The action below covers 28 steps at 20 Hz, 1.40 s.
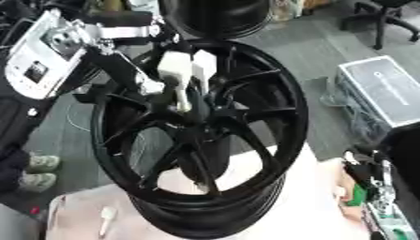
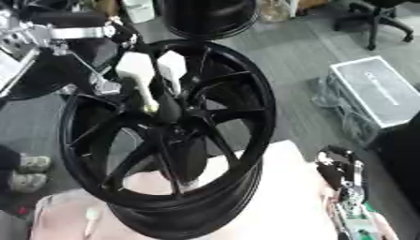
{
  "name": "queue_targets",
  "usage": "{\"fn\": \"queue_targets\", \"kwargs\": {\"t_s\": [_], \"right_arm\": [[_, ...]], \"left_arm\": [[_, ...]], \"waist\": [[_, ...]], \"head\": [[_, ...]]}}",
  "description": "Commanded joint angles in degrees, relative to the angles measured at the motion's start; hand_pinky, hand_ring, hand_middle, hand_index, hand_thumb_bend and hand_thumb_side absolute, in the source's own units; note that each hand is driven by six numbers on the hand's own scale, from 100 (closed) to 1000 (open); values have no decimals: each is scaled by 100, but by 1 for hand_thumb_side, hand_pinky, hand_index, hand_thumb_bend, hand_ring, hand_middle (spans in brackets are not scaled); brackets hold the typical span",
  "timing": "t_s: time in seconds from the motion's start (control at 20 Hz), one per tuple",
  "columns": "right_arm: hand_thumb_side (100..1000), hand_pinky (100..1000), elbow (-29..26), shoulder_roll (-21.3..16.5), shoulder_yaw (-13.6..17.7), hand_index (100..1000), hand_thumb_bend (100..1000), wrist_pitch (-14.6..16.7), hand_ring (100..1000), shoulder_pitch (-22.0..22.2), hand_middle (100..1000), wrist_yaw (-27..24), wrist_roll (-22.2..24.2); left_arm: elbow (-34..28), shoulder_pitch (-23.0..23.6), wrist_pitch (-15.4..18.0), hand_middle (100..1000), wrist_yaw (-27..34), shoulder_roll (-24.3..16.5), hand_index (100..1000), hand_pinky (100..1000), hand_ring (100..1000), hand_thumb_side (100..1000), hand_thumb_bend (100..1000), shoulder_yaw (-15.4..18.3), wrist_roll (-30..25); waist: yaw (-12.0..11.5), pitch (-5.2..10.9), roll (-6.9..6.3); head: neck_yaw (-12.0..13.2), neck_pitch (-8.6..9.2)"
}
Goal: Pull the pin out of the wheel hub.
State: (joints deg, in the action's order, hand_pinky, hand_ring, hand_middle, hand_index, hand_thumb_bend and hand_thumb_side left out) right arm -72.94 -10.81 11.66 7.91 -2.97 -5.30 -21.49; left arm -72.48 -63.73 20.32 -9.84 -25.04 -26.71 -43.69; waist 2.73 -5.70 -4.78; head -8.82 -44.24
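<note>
We are reaching our left hand (image 1: 184, 70) in from the upper left, over the upper part of the wheel hub (image 1: 193, 124), and its pale fingers are pointing down toward the centre of the wheel. They appear to be closed round a pale, slender pin (image 1: 182, 101) that is clear of the hub just above its centre, though we cannot make out the contact itself with any certainty. The pin seems to be held above the hub with its yellowish lower end in plain view, so we judge that the pull is done: the hand holds the pin, and the pin is already clear of the hub. What is left is carrying the freed pin away from the wheel.

Our right hand (image 1: 365, 183) is resting low to the right of the hub, beside the rim; we cannot tell how its fingers lie.

The black wheel is leaning on a pale table (image 1: 303, 206) below the hub.
</note>
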Motion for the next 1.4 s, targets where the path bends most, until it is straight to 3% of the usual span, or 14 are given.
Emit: {"fn": "queue_targets", "kwargs": {"t_s": [0.05,0.25,0.4,0.7,0.85,1.0,1.15,1.25,1.4], "right_arm": [[100,406,-36,-88,50,620,100,31,416,-7,680,-20,-16],[100,406,-28,-114,106,620,100,39,416,35,680,-32,-70],[100,407,-27,-116,135,620,100,49,416,41,680,-41,-102],[100,407,-45,-92,159,619,100,57,417,4,680,-58,-135],[100,407,-45,-71,126,619,100,46,417,-6,680,-53,-107],[100,407,-45,-49,88,619,100,36,417,-27,680,-44,-71],[100,406,-54,-33,70,618,100,29,417,-44,680,-41,-45],[100,406,-59,-28,82,618,100,27,417,-42,680,-46,-55],[100,407,-58,-15,82,618,100,22,417,-43,680,-51,-58]], "left_arm": [[-239,-191,689,362,319,-480,551,498,369,299,100,408,-801],[-349,-89,454,363,601,-1031,554,501,369,284,100,958,-553],[-293,251,292,365,569,-1465,557,499,373,293,100,1368,-309],[260,1152,-73,391,426,-2342,582,497,392,361,100,1749,-143],[719,1637,-185,453,211,-2379,634,507,410,379,100,1752,-109],[1057,2010,-153,588,-70,-2236,755,528,474,428,141,1743,88],[1364,2144,-195,703,-358,-2044,817,551,530,518,254,1705,360],[1520,2223,-234,744,-558,-1935,837,560,552,610,362,1745,558],[1687,2380,-312,778,-869,-1825,854,572,573,693,437,1863,868]], "waist": [[-39,98,32],[-174,123,30],[-247,124,46],[-282,71,114],[-233,71,133],[-162,69,160],[-100,53,193],[-71,44,201],[-47,23,190]], "head": [[-72,13],[-182,13],[-235,13],[-265,13],[-212,13],[-153,13],[-122,13],[-108,13],[-82,13]]}}
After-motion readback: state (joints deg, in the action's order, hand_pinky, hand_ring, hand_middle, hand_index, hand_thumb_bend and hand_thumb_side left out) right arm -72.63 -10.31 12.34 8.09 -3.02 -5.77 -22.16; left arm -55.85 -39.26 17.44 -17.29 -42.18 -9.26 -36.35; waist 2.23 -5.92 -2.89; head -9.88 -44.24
